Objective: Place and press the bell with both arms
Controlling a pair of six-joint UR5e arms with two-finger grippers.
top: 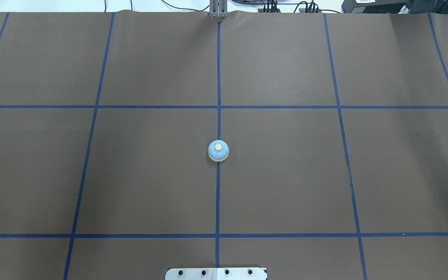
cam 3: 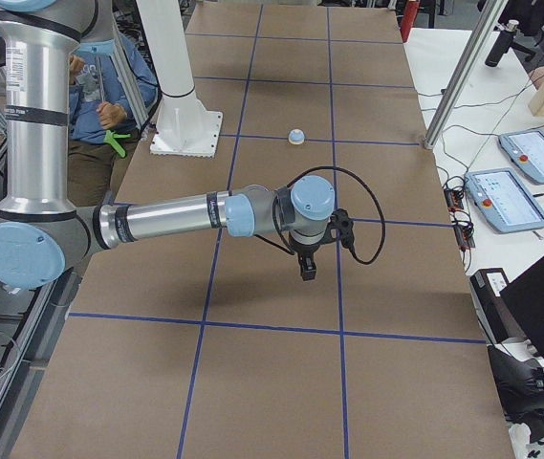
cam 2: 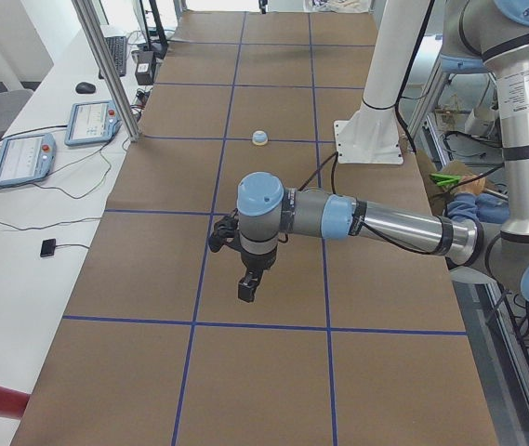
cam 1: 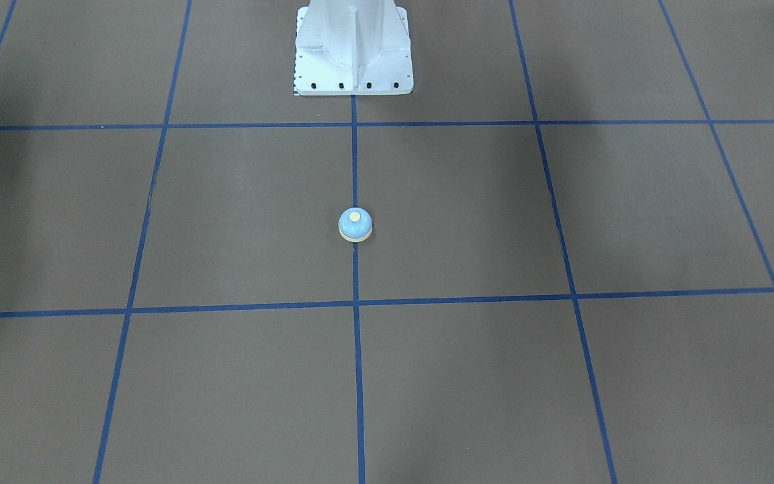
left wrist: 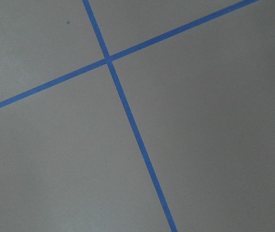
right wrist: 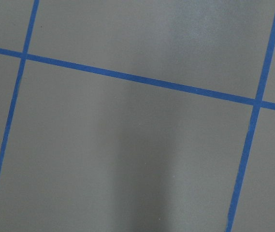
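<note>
The left arm [cam 2: 385, 223] is seen only from the table's left end, stretched level above the table [top: 286, 175]. The left gripper [cam 2: 246, 290] is pointed down over the brown paper, clear of the surface and well apart from the bell [top: 218, 150]. Whether its jaws are released or clenched cannot be told from that view, and nothing is seen held between them. Only paper and crossing blue tape [left wrist: 109, 60] are shown by the left wrist camera.

The bell is set upright at mid-table on the centre tape line, in front of the white pedestal [cam 1: 353, 47], and is touched by neither arm.

The right arm [cam 3: 166, 218] is seen mainly from the right end, likewise stretched level. The right gripper [cam 3: 306, 273] is hung downward above the paper, far from the bell. The state of its jaws cannot be told either.
</note>
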